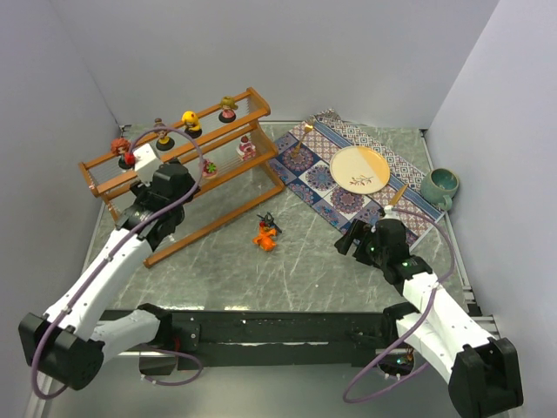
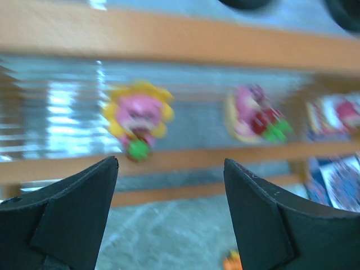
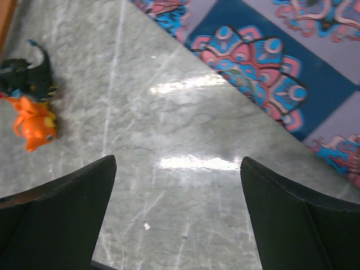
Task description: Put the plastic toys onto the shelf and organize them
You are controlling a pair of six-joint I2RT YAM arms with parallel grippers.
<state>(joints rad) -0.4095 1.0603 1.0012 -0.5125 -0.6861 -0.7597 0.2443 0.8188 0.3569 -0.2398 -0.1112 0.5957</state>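
The shelf (image 1: 213, 225) stands at the far left with several plastic toys on it, among them a yellow doll (image 1: 190, 122) on the top rail and a pink one (image 1: 246, 146) lower down. My left gripper (image 1: 148, 170) hovers in front of it, open and empty. In the left wrist view, the left gripper (image 2: 170, 169) faces a yellow-and-pink flowery toy (image 2: 138, 118) and a pink toy (image 2: 256, 115) behind the shelf rail (image 2: 169, 36). An orange toy (image 1: 265, 239) (image 3: 35, 124) and a black spiky toy (image 1: 270, 223) (image 3: 28, 76) lie together on the table. My right gripper (image 1: 351, 237) (image 3: 177, 163) is open over bare table to their right.
A patterned blue mat (image 1: 318, 178) (image 3: 264, 67) lies at the back right, carrying a cream plate (image 1: 359, 169). A teal mug (image 1: 440, 185) stands at the mat's right end. Grey walls close in on the table's sides and back.
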